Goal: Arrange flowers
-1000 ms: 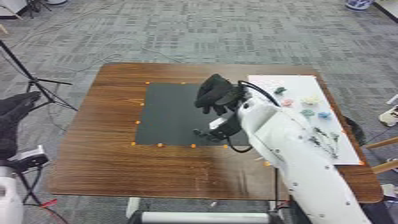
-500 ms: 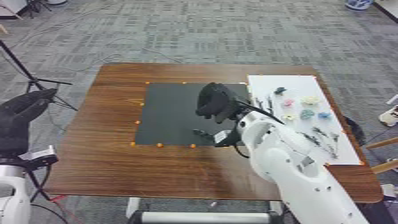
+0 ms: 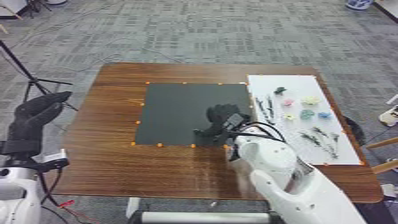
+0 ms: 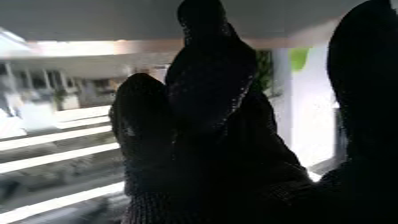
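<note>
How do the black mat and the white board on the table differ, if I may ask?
The mat is black, whereas the board is white. The board is longer from front to back; the mat is longer from left to right. The board holds flowers, while the right hand is over the mat. Both lie flat.

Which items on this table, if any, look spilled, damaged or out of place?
Nothing stands out: the black mat and the white sheet lie flat, and the small flowers sit spaced apart on the sheet.
</note>
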Motion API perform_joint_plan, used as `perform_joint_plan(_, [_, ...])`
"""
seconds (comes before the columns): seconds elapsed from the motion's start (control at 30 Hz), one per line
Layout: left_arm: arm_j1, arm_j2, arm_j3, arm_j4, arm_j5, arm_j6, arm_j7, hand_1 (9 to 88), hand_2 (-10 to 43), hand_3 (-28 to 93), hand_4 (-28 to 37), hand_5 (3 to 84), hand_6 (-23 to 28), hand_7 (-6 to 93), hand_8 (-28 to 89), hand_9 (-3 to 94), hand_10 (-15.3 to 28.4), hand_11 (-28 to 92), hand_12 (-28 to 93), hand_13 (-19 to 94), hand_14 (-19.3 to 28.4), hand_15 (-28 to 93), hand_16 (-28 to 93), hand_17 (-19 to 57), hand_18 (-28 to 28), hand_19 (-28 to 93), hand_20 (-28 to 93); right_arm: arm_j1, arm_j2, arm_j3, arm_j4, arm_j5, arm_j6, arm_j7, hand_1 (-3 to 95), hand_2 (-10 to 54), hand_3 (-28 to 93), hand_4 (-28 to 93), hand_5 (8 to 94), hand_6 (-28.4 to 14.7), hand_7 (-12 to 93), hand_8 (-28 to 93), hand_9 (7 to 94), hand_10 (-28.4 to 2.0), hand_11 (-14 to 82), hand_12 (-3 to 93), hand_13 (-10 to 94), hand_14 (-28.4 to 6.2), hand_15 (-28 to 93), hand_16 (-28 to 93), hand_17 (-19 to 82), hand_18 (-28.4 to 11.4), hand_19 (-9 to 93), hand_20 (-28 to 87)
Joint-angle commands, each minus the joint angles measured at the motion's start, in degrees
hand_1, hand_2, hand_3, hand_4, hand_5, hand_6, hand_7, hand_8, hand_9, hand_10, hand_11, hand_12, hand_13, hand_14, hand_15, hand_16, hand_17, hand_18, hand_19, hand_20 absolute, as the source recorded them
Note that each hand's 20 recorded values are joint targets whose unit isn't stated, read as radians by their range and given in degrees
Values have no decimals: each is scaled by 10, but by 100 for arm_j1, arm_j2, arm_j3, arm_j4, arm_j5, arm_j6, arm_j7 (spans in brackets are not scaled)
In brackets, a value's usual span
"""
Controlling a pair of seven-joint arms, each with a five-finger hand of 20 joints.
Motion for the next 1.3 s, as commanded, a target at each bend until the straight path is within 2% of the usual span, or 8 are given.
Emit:
perform_joint_plan(0.03, [-143, -25, 105, -109, 178, -258, 6, 279, -95, 632, -282, 461, 17, 198, -88, 396, 110, 166, 122, 290, 126, 76, 31, 6, 86, 4, 146, 126, 108, -335, 177, -416, 259, -57, 338, -95, 591, -122, 592, -87, 265, -37, 744, -155, 285, 276, 900, -25, 562, 364, 669, -94, 932, 516])
perform_joint_plan(0.3, [-165, -41, 129, -142, 144, -277, 9, 284, -95, 630, -280, 461, 17, 197, -88, 396, 112, 168, 123, 291, 127, 77, 31, 6, 86, 4, 146, 185, 83, -640, 405, -569, 526, 41, 372, -95, 607, -141, 610, -69, 403, -58, 778, -141, 428, 343, 925, -14, 581, 372, 702, -85, 932, 556])
perform_joint_plan(0.6, [-164, -128, 167, -175, 93, -296, 19, 287, -95, 627, -276, 460, 17, 196, -87, 395, 111, 167, 124, 291, 128, 79, 32, 6, 87, 3, 146, 171, -124, -599, 808, -517, 756, 121, 412, -95, 618, -156, 622, -64, 444, -71, 805, -140, 440, 342, 937, -10, 579, 372, 720, -76, 932, 543])
perform_joint_plan(0.67, [-186, -130, 188, -164, 76, -308, 16, 286, -95, 628, -275, 460, 17, 195, -87, 395, 112, 168, 125, 292, 128, 79, 32, 6, 87, 3, 146, 202, -147, -617, 878, -458, 824, 222, 432, -95, 597, -153, 620, -60, 421, 87, 811, -138, 437, 338, 937, -8, 590, 350, 724, -76, 932, 536])
perform_joint_plan(0.77, [-213, -139, 204, -160, 73, -328, -18, 286, -95, 628, -274, 459, 18, 194, -87, 394, 112, 168, 126, 291, 129, 79, 32, 5, 87, 3, 146, 217, -186, -580, 924, -392, 761, 243, 545, -95, 442, -94, 632, -36, 407, 256, 838, -128, 429, 335, 937, -6, 605, 320, 732, -75, 932, 529])
perform_joint_plan(0.93, [-169, -146, 174, -191, 52, -343, -59, 286, -95, 626, -271, 458, 19, 192, -86, 392, 112, 167, 127, 290, 129, 80, 33, 5, 88, 3, 146, 239, -185, -533, 867, -219, 604, 235, 616, -95, 465, -108, 705, -13, 391, 271, 895, -110, 412, 328, 937, -4, 641, 265, 753, -80, 932, 511])
perform_joint_plan(1.0, [-4, -226, 98, -277, 37, -280, -53, 287, -95, 626, -269, 458, 20, 191, -86, 391, 113, 166, 127, 290, 129, 80, 33, 5, 88, 3, 146, 279, -235, -480, 859, -136, 436, 182, 623, -95, 490, -119, 714, -7, 395, 268, 908, -103, 414, 328, 937, -3, 655, 249, 758, -81, 932, 508])
perform_joint_plan(1.3, [159, -296, 80, -361, -42, -314, -78, 287, -95, 625, -267, 453, 21, 188, -83, 387, 112, 166, 130, 289, 130, 83, 34, 4, 90, 3, 147, 715, -351, -279, 634, 993, 172, 486, 622, -95, 526, -120, 725, -12, 402, 263, 916, -97, 417, 327, 937, 2, 672, 234, 769, -78, 932, 509])
